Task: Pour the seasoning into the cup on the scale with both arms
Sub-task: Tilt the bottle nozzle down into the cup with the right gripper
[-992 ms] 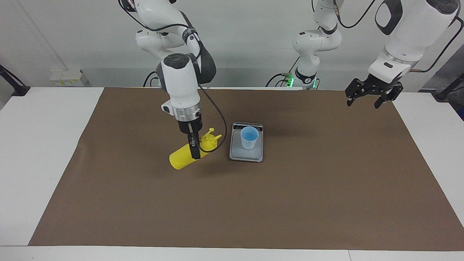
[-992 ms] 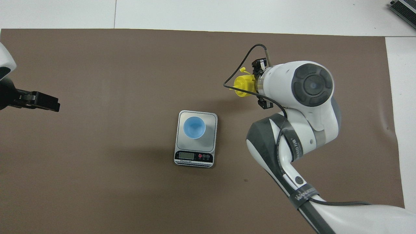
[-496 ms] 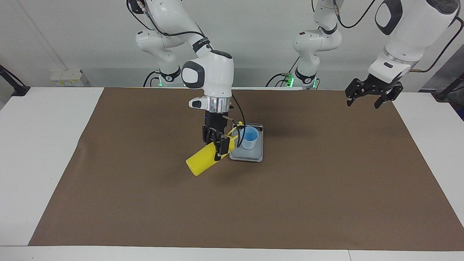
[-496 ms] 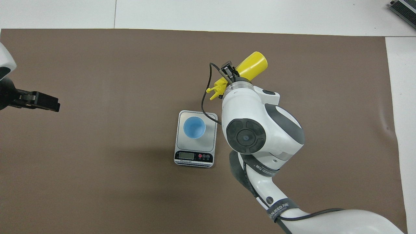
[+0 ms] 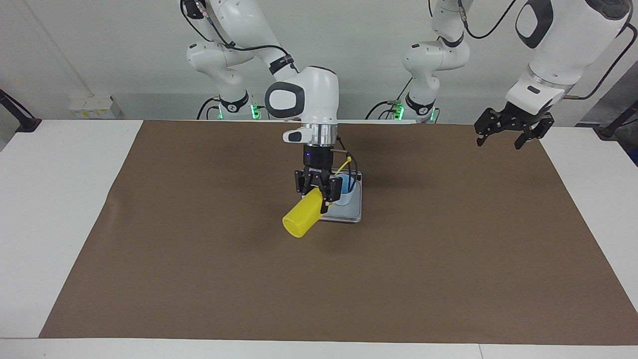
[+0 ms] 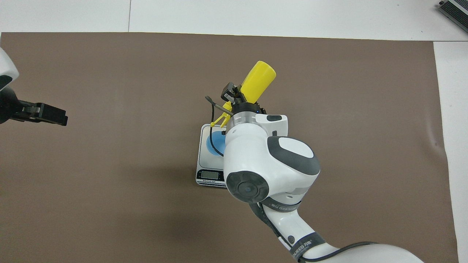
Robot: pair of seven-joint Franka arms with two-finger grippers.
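Observation:
My right gripper (image 5: 319,192) is shut on the yellow seasoning bottle (image 5: 301,217) and holds it tilted in the air, base raised away from the robots, nozzle end pointing at the light blue cup (image 5: 346,195). The cap strap (image 5: 344,164) sticks up over the cup. The cup stands on the silver-grey scale (image 5: 344,215). In the overhead view the right arm covers much of the scale (image 6: 208,160) and cup (image 6: 214,140); the bottle (image 6: 257,80) juts out past the right gripper (image 6: 237,100). My left gripper (image 5: 498,144) waits open above the mat at the left arm's end; it also shows in the overhead view (image 6: 55,117).
A brown paper mat (image 5: 199,279) covers most of the white table (image 5: 50,199). The scale's display strip (image 6: 210,176) faces the robots. A grey device corner (image 6: 455,9) lies at the table's corner farthest from the robots.
My right gripper has carried the bottle toward the scale and turned it, so the nozzle end now hangs at the cup. The left arm has not moved.

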